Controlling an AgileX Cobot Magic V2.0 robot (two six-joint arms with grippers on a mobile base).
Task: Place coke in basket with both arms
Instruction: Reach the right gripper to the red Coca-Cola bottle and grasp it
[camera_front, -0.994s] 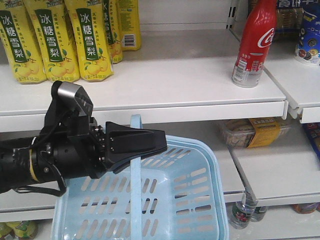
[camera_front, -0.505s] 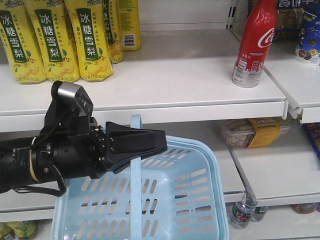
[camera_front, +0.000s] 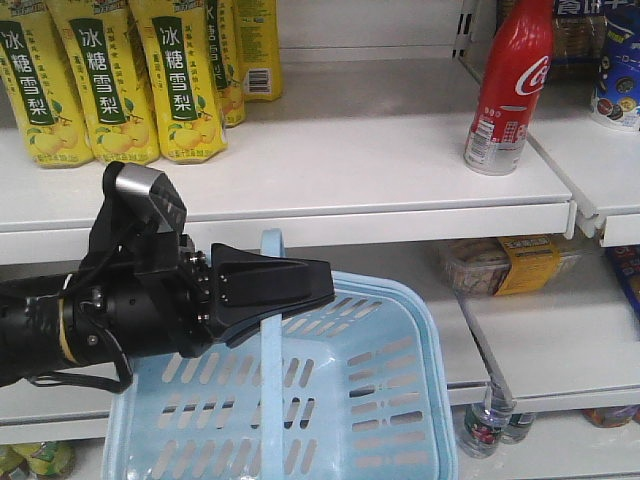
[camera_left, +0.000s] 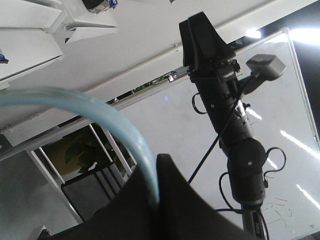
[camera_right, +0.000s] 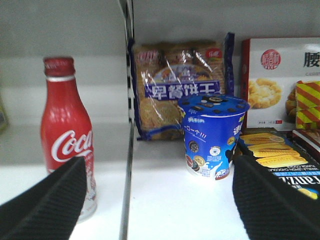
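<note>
A red Coca-Cola bottle (camera_front: 505, 85) stands upright on the white upper shelf at the right, and it shows at the left of the right wrist view (camera_right: 67, 145). A light blue plastic basket (camera_front: 425, 330) hangs below that shelf. My left gripper (camera_front: 325, 285) is shut on the basket handle (camera_front: 270, 390), which shows as a blue arc in the left wrist view (camera_left: 100, 112) running into the gripper (camera_left: 159, 167). My right gripper (camera_right: 160, 170) is open and empty, facing the shelf a little right of the bottle. It also shows in the left wrist view (camera_left: 200, 27).
Yellow pear-drink bottles (camera_front: 100, 80) fill the upper shelf at the left. A metal shelf divider (camera_right: 127, 125) stands just right of the coke. Beyond it are a blue cookie cup (camera_right: 214, 135), a biscuit packet (camera_right: 175, 90) and snack boxes (camera_right: 282, 85). Packaged food (camera_front: 510, 262) lies on the lower shelf.
</note>
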